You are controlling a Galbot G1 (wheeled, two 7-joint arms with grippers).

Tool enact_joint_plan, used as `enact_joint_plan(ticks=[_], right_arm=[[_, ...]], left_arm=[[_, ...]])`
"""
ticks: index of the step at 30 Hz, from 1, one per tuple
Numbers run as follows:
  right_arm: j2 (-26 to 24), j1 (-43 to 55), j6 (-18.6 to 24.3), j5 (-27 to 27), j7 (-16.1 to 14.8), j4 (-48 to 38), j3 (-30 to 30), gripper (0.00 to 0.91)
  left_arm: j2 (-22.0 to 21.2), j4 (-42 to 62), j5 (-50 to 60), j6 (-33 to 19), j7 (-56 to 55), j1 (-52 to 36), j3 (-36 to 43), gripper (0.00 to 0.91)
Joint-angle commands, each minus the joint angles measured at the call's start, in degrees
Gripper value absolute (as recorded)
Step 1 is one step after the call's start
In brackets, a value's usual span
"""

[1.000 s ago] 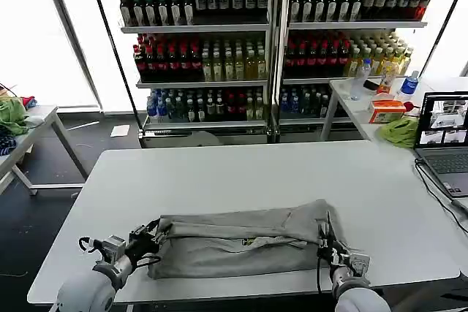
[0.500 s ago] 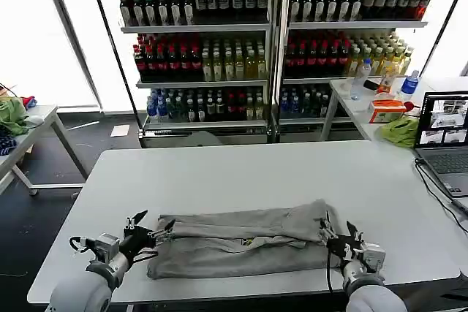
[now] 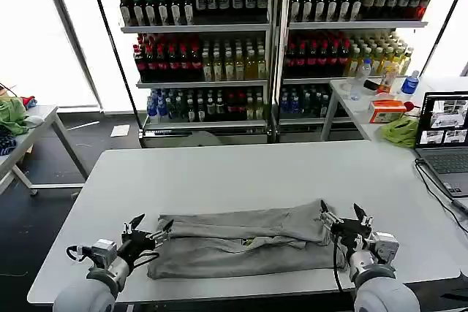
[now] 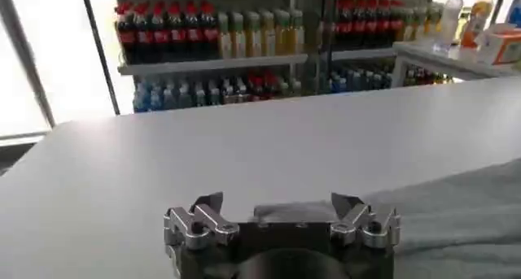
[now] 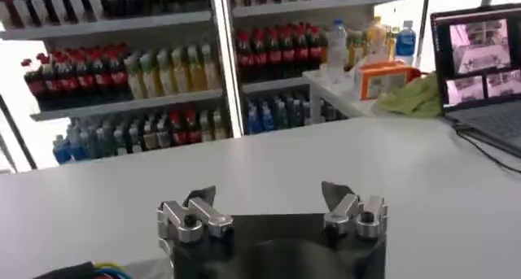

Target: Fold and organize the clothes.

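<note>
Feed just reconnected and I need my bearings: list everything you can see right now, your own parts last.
T-shirt: one, light grey, folded into a long band on the table's near edge.
Table: one, white, in front.
Drink shelves: two, stocked with bottles, behind.
Laptop: one, open, far right.
Green cloth: one, bright green, side table right.
Orange box: one, same side table.
Left gripper: jaws open, beside the shirt's left end.
Right gripper: jaws open, at its right end.

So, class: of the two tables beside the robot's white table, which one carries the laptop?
The side table on the robot's right: the laptop sits there, near a green cloth and an orange box.
</note>
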Motion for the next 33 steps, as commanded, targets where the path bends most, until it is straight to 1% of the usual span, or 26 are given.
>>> enact_joint_plan(ticks=[1,17,18,19,20,21,22,23,25,33], right_arm=[[-0.3,0.3,0.1,0.5,0.0,1.3,0.5,0.907],[0.2,-0.2,0.4,-0.1,0.0,1.5,-0.9,0.907],[0.2,-0.2,0.4,-0.2,0.0,1.5,-1.0,0.907],[0.2,-0.3,0.4,-0.3,0.0,1.4,-1.1,0.907],[0.2,-0.3,0.4,-0.5,-0.1,1.4,-1.2,0.907],[0.2,-0.4,0.5,-0.5,-0.1,1.4,-1.2,0.907],[0.2,-0.4,0.5,-0.5,0.0,1.4,-1.2,0.907],[0.2,-0.4,0.5,-0.5,-0.1,1.4,-1.2,0.907],[0.2,-0.3,0.5,-0.5,-0.1,1.4,-1.0,0.907],[0.1,0.2,0.6,-0.4,0.0,1.1,-0.7,0.907]], left_arm=[[-4.4,2.0,0.3,-0.5,-0.2,1.2,0.2,0.907],[-4.8,3.1,0.9,0.1,0.9,1.8,1.1,0.907],[-4.8,3.2,0.9,0.1,0.9,1.8,1.1,0.877],[-4.8,3.4,0.9,0.1,1.0,1.8,1.1,0.665],[-4.8,3.6,0.9,0.0,1.2,1.8,1.2,0.524],[-4.9,3.8,0.9,-0.2,1.3,1.8,1.3,0.252],[-5.0,3.8,1.0,-0.3,1.4,1.9,1.4,0.081],[-5.1,3.9,1.0,-0.5,1.5,1.8,1.5,0.04],[-5.2,3.9,1.0,-0.6,1.6,1.8,1.6,0.01],[-5.3,4.4,1.4,-1.5,2.3,1.8,1.4,0.01]])
